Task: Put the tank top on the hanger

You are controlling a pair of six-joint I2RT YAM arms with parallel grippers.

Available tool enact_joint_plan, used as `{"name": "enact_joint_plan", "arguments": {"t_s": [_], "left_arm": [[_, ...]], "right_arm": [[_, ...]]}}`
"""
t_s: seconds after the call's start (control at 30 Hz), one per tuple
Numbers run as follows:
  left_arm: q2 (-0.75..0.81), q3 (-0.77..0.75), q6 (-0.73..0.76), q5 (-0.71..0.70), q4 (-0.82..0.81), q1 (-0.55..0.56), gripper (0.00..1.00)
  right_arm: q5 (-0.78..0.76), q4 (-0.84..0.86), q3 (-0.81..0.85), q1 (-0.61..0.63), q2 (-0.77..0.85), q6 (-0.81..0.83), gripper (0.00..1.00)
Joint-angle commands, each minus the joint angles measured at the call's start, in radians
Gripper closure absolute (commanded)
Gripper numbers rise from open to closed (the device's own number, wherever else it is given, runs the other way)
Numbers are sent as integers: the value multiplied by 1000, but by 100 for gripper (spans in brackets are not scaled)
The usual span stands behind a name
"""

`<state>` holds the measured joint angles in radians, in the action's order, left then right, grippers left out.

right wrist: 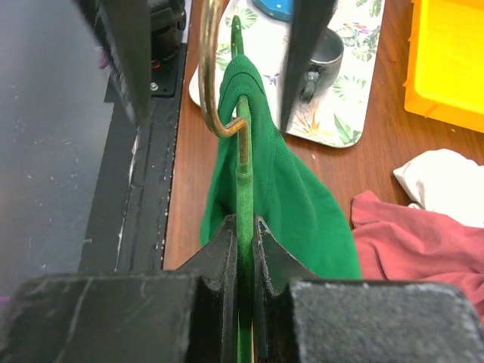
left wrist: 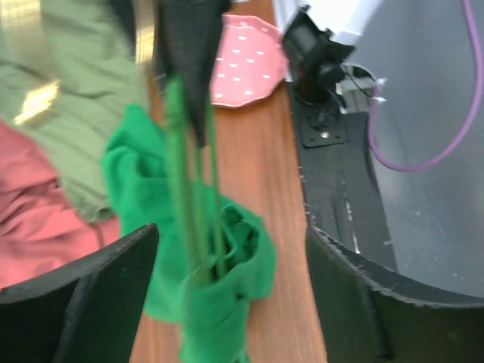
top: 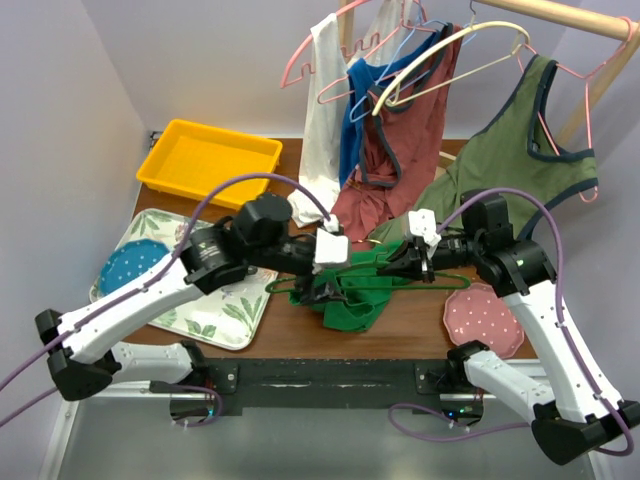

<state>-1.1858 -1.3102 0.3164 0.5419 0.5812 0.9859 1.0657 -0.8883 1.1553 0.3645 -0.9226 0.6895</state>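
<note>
The bright green tank top [top: 352,306] hangs bunched over the thin dark-green hanger [top: 385,274], above the table's front edge. My right gripper [top: 413,262] is shut on the hanger's shoulder, just beside the hook, and holds it up. The hanger's bare metal hook [right wrist: 215,98] points away from it. The tank top [right wrist: 291,198] drapes over the hanger's other shoulder. My left gripper [top: 325,277] is open. Its fingers [left wrist: 83,302] straddle the tank top [left wrist: 227,291] and the hanger wires [left wrist: 181,189] without closing on them.
A yellow bin [top: 208,160] is at the back left. A floral tray [top: 215,315] holds a blue plate [top: 130,268] and a mug [right wrist: 327,51]. A pink dotted plate [top: 483,318] lies at the front right. A rust-red top [top: 400,150], an olive top [top: 500,170] and a cream hanger [top: 452,48] hang behind.
</note>
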Motion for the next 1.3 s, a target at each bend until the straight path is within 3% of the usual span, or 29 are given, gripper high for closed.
{"name": "enact_joint_plan", "arguments": {"t_s": [0.0,0.07,0.1,0.13,0.23,0.27,0.3,0.4,0.5,0.63,0.8,0.93,1.27], "left_arm": [[-52,-3,39,-11,-63,51,29],[-64,5,29,-36,-66,54,51],[-63,12,20,-54,-70,54,84],[-58,23,3,-80,-81,54,100],[-18,75,-94,-155,-121,51,100],[4,91,-123,-171,-126,40,100],[18,107,-184,-180,-129,33,100],[74,195,-330,-207,-145,-22,100],[150,302,-477,-264,-200,-53,100],[239,423,-634,-390,-277,-58,100],[304,505,-789,-428,-403,-59,100],[325,543,-846,-456,-471,-59,100],[361,591,-910,-528,-524,-59,100]], "right_arm": [[30,3,7,2,21,39,100],[27,5,-6,2,27,41,100],[25,6,-9,4,31,41,100],[19,8,-22,2,36,38,100],[-28,76,-49,-2,53,-54,100],[-47,157,-54,-9,57,-171,93],[-74,201,-55,-19,60,-233,68],[-148,317,-23,-79,65,-430,33],[-150,356,15,-147,73,-525,24],[-150,335,-40,-179,122,-567,23],[-119,255,-182,-176,157,-564,23],[-145,266,-183,-170,119,-536,23],[-421,29,-246,39,41,-65,25]]}}
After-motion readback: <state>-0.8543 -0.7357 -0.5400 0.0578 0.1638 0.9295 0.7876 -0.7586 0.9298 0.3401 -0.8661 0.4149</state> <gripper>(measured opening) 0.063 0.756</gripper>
